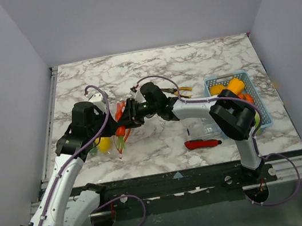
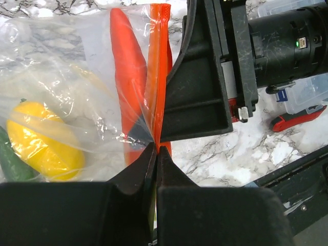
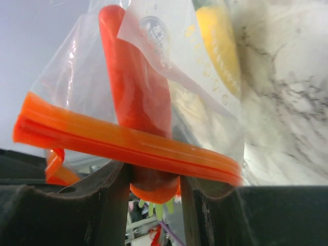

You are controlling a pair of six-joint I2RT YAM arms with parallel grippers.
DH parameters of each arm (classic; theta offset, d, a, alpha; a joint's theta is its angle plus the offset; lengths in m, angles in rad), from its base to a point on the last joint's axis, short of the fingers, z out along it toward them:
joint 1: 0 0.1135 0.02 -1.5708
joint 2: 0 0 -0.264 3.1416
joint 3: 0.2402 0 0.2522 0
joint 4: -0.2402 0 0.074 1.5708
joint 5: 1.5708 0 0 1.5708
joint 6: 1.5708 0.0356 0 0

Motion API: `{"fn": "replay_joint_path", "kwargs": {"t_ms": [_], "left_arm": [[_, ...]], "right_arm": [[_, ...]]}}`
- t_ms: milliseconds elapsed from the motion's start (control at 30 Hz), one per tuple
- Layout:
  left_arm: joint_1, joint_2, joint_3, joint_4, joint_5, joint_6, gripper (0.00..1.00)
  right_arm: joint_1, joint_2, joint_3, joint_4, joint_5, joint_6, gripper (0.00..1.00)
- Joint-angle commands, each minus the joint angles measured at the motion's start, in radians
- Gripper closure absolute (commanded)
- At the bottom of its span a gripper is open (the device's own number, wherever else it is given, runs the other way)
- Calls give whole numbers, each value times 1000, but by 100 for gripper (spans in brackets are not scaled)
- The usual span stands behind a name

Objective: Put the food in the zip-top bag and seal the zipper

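Observation:
The zip-top bag (image 1: 114, 137) hangs between my two grippers left of the table's middle. In the left wrist view the bag (image 2: 61, 66) holds a carrot, a yellow pepper (image 2: 43, 136) and a green piece (image 2: 7, 160). My left gripper (image 2: 156, 147) is shut on the orange-red zipper (image 2: 158, 61) at its lower end. In the right wrist view the zipper (image 3: 128, 141) runs across my right gripper (image 3: 154, 174), which grips the carrot's (image 3: 134, 87) stem end. Both grippers, left (image 1: 118, 134) and right (image 1: 124, 119), meet at the bag.
A light blue mesh basket (image 1: 214, 82) with orange and yellow food (image 1: 233, 86) stands at the right. A red-handled knife (image 1: 202, 143) lies near the front edge, a clear rigid box (image 1: 203, 127) behind it. Yellow-handled pliers (image 1: 182, 90) lie mid-table.

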Motion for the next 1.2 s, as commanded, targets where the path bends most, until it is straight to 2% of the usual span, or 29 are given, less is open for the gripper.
{"fn": "replay_joint_path", "kwargs": {"t_ms": [0, 133, 300, 533, 700, 800, 900, 1167], "left_arm": [[-3, -20, -5, 12, 31, 5, 100], [-3, -17, -4, 8, 19, 4, 100], [-3, -5, -2, 11, 36, 4, 100], [-3, 9, -4, 14, 58, 5, 100], [-4, 15, -8, 15, 65, 5, 100], [-4, 26, -3, 13, 84, 5, 100], [-3, 25, -3, 12, 75, 5, 100], [-3, 20, -2, 6, 50, 5, 100]], "right_arm": [[-5, 2, 48, -195, 107, -165, 71], [-12, 4, 34, -216, 37, -211, 70], [-13, -53, -18, -204, 130, -187, 70], [-12, -100, -125, 15, 269, -13, 70], [-11, -96, -123, 26, 303, -5, 64], [1, -100, -126, 62, 306, -5, 48], [16, -75, -61, -43, 290, -74, 39], [70, -113, -111, -147, 345, -188, 38]]}}
